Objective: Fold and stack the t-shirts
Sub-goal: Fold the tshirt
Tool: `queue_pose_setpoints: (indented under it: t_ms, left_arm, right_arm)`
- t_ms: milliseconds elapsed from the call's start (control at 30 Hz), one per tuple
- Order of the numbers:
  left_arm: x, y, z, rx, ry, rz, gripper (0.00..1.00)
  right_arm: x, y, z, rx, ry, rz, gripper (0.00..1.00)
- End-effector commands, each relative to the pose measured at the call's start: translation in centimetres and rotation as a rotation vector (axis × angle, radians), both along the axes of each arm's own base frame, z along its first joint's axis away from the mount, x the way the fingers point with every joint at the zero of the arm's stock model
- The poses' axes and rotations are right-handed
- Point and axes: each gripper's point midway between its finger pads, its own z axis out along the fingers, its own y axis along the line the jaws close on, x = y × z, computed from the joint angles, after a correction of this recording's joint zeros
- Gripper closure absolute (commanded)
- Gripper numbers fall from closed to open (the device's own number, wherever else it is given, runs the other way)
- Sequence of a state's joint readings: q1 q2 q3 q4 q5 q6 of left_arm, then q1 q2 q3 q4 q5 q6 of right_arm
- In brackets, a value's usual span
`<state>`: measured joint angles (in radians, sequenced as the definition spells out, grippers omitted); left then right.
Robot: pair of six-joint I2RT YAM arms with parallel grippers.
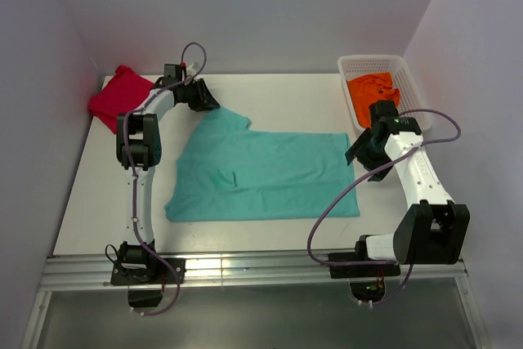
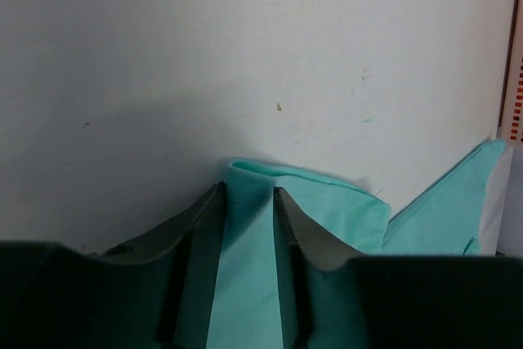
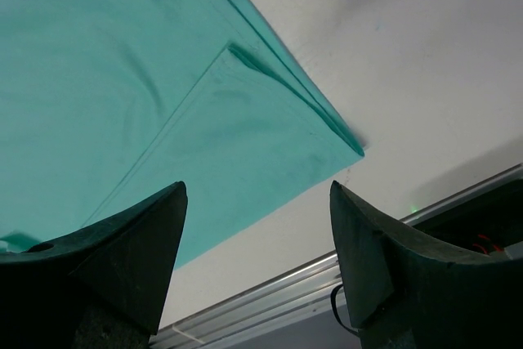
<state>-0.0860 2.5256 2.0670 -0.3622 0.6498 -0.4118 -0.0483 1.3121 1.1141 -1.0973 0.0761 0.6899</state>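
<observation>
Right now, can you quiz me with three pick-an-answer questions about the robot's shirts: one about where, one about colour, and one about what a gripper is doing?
1. Where is the orange t-shirt?
A. in the white basket
B. hanging on the wall
C. on the floor

2. What colour is the spread-out t-shirt?
A. yellow
B. teal-green
C. black

3. What is the left gripper doing?
A. open over bare table
B. closing on the spread-out t-shirt
C. holding a cup

Answers:
1 A: orange cloth lies inside the basket's mesh walls.
2 B: the overhead view shows it teal-green.
3 B: in the left wrist view its jaws are closing on a teal fold.
</observation>
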Motion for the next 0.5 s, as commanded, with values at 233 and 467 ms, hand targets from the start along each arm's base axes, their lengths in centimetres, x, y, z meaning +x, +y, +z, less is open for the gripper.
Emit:
queue_pose_setpoints:
  t_ms: [233,467]
  left_arm:
    - [-0.3,-0.2,0.3,0.005,-0.003,-0.002,0.98]
    - [-0.5,0.2,2.8,0.035,-0.043,0.037,1.00]
  right_arm:
    - [1.9,-1.0,1.6,-0.057,-0.060,-0.006,0.23]
    - [9.0,-1.2,0.2,-0.054,-0.085,0.018,0.23]
